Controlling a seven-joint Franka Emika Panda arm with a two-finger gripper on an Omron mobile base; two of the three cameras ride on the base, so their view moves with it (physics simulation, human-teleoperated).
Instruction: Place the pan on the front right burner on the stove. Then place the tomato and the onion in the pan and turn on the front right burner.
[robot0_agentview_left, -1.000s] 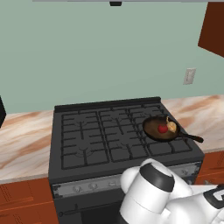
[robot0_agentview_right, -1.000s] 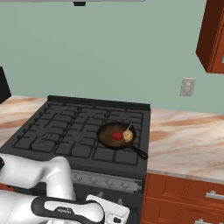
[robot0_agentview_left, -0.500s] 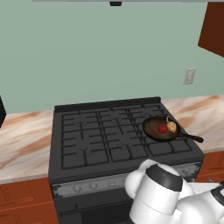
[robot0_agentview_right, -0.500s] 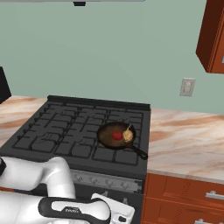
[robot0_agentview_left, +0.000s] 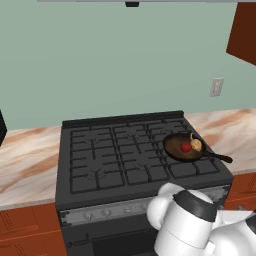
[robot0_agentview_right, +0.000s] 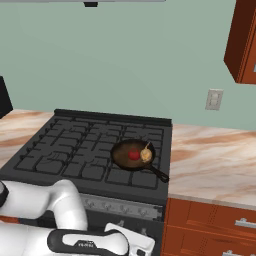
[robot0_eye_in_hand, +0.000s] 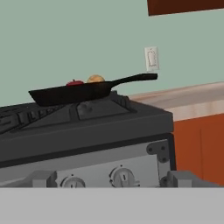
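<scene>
Pan (robot0_agentview_left: 183, 147) sits on the stove's (robot0_agentview_left: 100, 165) front right burner (robot0_agentview_right: 131, 167) with tomato (robot0_agentview_right: 133, 154) and onion (robot0_agentview_right: 145, 155) inside — only the knob (robot0_eye_in_hand: 123, 177) is left. Jaws spread wide, holding nothing. Risk — grabbing the neighbouring knob lights the wrong burner.

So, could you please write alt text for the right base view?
A dark pan holding a tomato and an onion sits on the front right burner of a black stove, its handle pointing toward the marble counter. The white robot arm bends low before the stove.
</scene>
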